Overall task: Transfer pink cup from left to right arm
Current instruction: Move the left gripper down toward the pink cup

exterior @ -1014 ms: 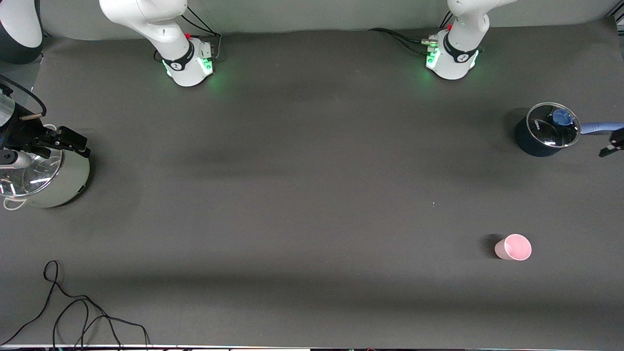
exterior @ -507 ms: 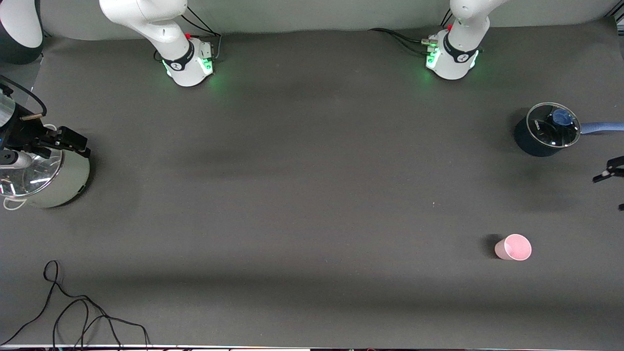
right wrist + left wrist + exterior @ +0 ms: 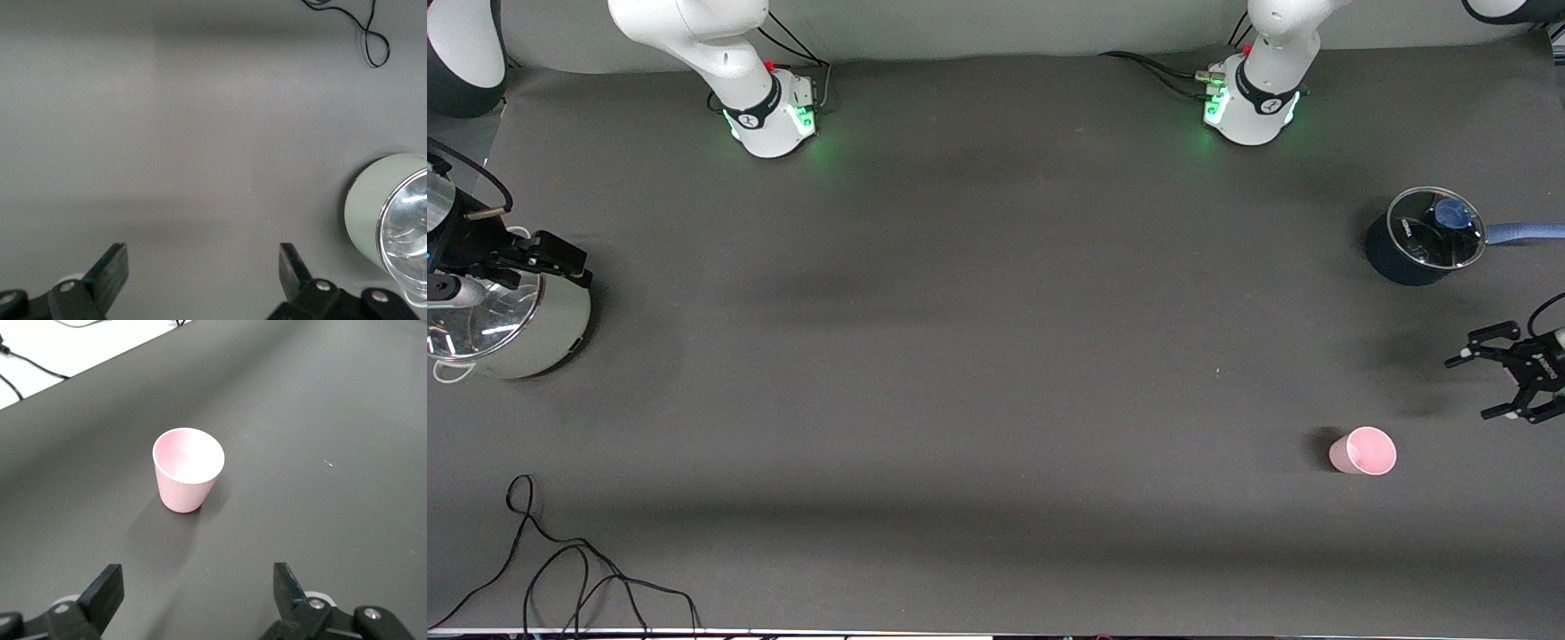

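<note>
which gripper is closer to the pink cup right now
Left. The left gripper hangs open over the table beside the pink cup, toward the left arm's end. The right gripper is open over the pale green pot at the right arm's end.

Left gripper (image 3: 1487, 387) hangs in the air at the left arm's end of the table, fingers (image 3: 107, 590) spread wide, nothing between them. Right gripper (image 3: 560, 260) sits at the right arm's end, fingers (image 3: 113, 265) likewise apart and empty; right arm waits. Both bases stand upright.
</note>
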`<state>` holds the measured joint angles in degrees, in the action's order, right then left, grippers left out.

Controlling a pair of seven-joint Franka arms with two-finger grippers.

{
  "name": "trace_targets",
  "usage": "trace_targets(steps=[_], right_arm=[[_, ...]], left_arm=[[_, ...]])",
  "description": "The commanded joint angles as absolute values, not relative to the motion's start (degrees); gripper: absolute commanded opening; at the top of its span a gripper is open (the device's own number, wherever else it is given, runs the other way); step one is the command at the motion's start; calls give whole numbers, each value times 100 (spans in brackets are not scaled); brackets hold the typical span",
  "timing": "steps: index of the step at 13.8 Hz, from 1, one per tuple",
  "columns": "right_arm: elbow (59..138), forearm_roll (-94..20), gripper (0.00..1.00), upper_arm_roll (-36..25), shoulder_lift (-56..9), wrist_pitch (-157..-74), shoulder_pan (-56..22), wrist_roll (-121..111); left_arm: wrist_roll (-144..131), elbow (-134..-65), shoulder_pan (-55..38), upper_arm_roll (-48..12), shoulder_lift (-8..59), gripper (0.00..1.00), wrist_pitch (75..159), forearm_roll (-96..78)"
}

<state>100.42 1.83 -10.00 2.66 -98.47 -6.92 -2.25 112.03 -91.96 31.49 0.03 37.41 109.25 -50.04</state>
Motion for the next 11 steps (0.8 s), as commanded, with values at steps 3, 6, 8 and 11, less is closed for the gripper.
trace_targets(steps=[3,6,8,11], right_arm=[[9923,229,100,-1002,220,-9782,-729,-114],[9923,229,100,-1002,220,-9782,-729,-114],[9932,229,100,-1002,220,-9774,-729,-123],[9932,229,100,-1011,220,-9773,-721,-114]], left_arm=[[12592,-9132,3296,-53,4446,100,10916,-5843],[13383,-9123,3304,-166,4824,100,10899,-6432],[13535,-9123,3313,-237,4948,100,10898,-6644],[13833,-9114,3314,-343,5097,100,10881,-6978]])
